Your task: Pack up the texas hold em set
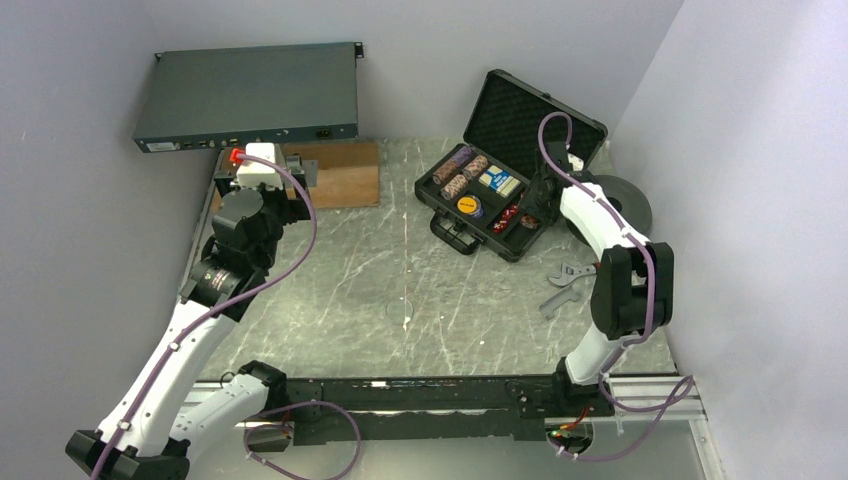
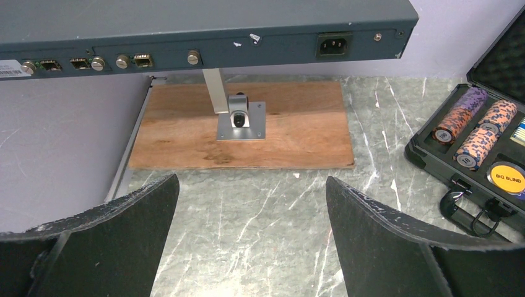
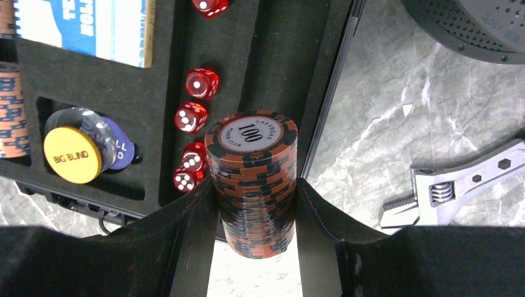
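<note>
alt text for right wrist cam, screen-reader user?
The right gripper holds a stack of reddish-brown poker chips, top chip marked 100, at the open black case. Red dice, a yellow Big Blind button and a blue-white card box sit in its foam; a wrench lies outside.

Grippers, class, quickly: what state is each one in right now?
Left gripper: open, holding nothing.
Right gripper: shut on a chip roll.

A robotics lab, I'd say: bare walls box a tabletop (image 1: 330,300), left arm (image 1: 190,330) and right arm (image 1: 625,280) bolted on a rail (image 1: 420,395).
</note>
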Motion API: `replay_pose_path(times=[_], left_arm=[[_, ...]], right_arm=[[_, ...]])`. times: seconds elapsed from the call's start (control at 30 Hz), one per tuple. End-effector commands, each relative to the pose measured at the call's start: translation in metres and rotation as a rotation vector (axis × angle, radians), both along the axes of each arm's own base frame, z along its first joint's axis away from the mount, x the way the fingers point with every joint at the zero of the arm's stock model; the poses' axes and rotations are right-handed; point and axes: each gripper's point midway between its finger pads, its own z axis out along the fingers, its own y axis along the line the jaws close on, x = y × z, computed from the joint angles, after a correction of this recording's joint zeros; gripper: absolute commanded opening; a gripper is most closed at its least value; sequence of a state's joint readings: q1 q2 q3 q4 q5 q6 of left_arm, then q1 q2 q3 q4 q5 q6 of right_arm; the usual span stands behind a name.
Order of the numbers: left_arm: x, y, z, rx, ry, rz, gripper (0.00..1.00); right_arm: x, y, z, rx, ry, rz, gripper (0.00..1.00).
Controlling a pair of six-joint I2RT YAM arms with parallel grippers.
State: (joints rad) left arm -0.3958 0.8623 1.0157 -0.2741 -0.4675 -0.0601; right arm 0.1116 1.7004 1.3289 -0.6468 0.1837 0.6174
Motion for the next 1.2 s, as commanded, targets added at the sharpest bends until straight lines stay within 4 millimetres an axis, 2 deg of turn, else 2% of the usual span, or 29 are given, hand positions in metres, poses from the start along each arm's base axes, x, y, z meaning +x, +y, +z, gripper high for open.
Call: replay_pose_path(times=[0.0,0.23,0.67,1.17], left_arm=[[0.001,-0.001,0.02,-0.015,-0.049,-0.008,0.95],[0.002,-0.001,0.019,-0.013,-0.045,-0.007,0.95],[0.005,0.001,0.014,0.002,-0.03,0.005,0.95],[0.005,0.001,0.015,-0.005,-0.03,0.0,0.95]], right_arm=[[0.03,-0.003,0.026,0.049,-0.094,-0.01,0.0],[0.036,-0.018,0.013,0.043,-0.066,-0.045,0.0],[0.044,-0.033,-0.006,0.042,-0.029,-0.09,0.0],[0.046,-0.034,-0.017,0.075,0.013,-0.165,0.0]])
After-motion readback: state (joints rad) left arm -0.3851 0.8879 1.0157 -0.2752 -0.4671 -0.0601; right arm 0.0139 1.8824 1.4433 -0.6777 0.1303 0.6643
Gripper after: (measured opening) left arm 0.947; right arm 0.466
